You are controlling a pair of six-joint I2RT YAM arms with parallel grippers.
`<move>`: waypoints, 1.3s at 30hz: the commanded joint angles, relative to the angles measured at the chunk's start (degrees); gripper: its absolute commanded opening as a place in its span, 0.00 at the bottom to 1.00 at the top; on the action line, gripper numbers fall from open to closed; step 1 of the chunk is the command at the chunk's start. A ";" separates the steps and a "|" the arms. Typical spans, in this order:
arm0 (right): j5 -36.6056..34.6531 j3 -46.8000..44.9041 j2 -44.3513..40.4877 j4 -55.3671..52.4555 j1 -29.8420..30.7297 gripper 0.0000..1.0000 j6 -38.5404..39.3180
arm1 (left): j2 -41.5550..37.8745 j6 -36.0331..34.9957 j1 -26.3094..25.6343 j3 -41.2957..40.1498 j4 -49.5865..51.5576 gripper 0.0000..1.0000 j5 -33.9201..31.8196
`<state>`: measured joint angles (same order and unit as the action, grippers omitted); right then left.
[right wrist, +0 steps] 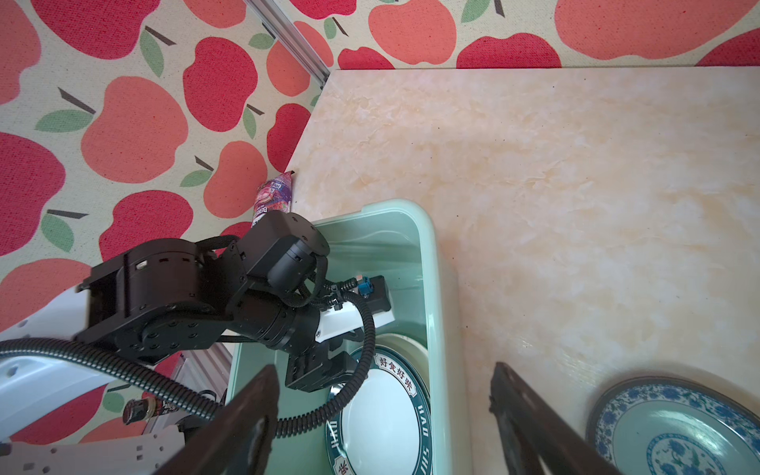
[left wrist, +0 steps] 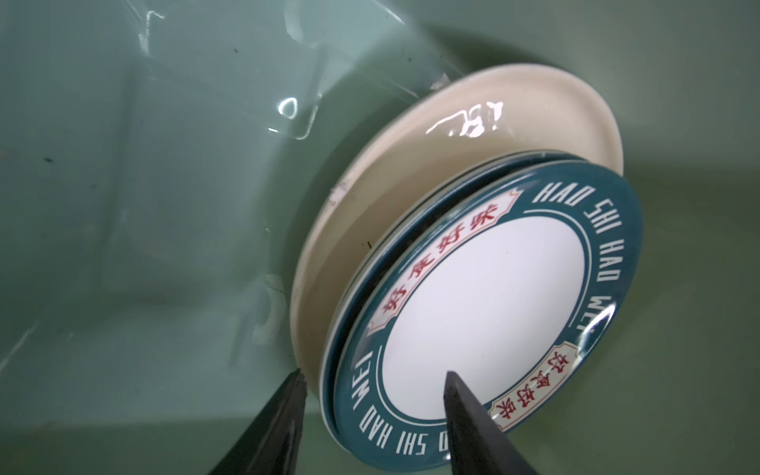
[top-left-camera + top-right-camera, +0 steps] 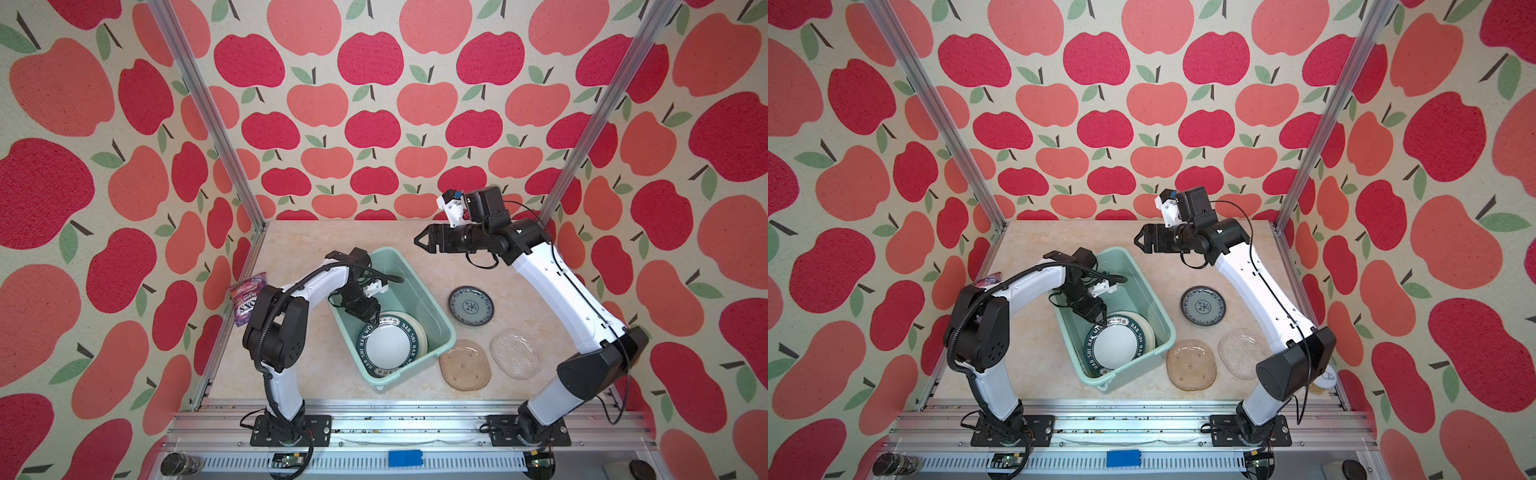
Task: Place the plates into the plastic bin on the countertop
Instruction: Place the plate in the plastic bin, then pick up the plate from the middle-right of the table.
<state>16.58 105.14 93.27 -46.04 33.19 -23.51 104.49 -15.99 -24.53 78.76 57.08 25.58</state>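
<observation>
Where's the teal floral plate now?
The teal floral plate lies on the countertop in both top views, right of the plastic bin, beyond the tan plate and clear glass plate.

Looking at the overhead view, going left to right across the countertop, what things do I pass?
purple candy bag → mint-green bin → tan squarish plate → clear glass plate. The teal floral plate lies behind the tan one at much the same position across, so it is left out.

Lab booth: aluminium rails (image 3: 211, 120), apple-print walls (image 3: 374, 124)
</observation>
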 commanded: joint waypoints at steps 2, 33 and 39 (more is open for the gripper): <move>-1.31 3.24 0.48 -3.14 -0.49 0.83 0.68 | -5.62 2.16 1.13 0.42 -3.54 0.63 -2.51; -1.65 -35.73 -17.09 -3.94 -28.19 0.84 -8.46 | -40.06 45.47 12.87 -14.22 -55.24 0.99 9.23; 4.55 -47.72 -14.65 3.68 -35.21 0.80 -10.50 | -37.86 33.77 4.88 -9.36 -43.41 0.99 4.72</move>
<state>16.23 61.06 77.62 -47.40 -0.03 -31.75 65.60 22.28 -16.19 66.37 10.61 30.92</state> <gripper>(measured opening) 0.807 0.991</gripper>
